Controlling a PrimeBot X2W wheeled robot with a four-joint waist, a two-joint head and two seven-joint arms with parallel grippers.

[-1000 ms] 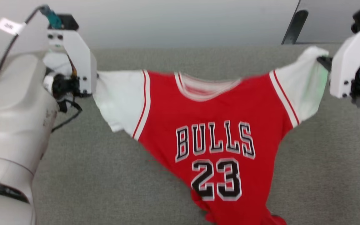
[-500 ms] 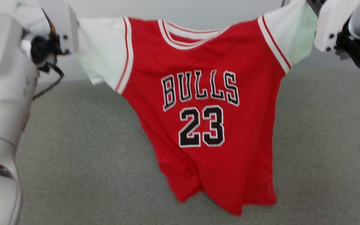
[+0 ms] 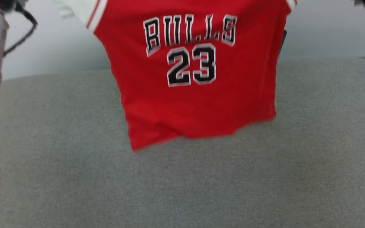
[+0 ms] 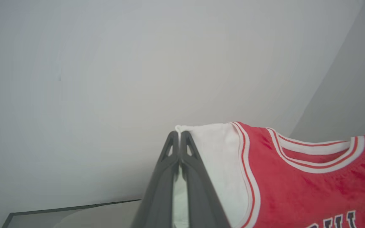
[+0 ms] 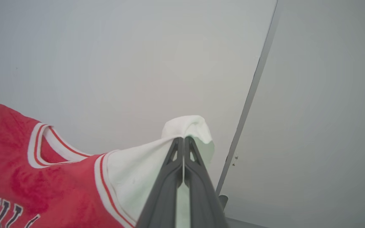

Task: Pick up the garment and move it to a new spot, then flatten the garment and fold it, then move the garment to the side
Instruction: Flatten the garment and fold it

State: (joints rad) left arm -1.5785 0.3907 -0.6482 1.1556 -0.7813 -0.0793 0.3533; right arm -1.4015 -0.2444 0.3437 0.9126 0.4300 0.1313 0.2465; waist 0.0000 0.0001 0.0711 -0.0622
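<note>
In the head view the top edge cuts off the shirt's (image 3: 195,95) collar and sleeves, and its lower hem is blurred. The shirt hangs in the air in front of a pale wall (image 3: 328,31), above the grey padded surface (image 3: 182,183). The left gripper (image 4: 180,136) is pinched tight on the edge of one white sleeve and the right gripper (image 5: 182,141) on the other. The shirt hangs lengthwise, collar up and hem down, with the lettering upright and facing the head camera.
</note>
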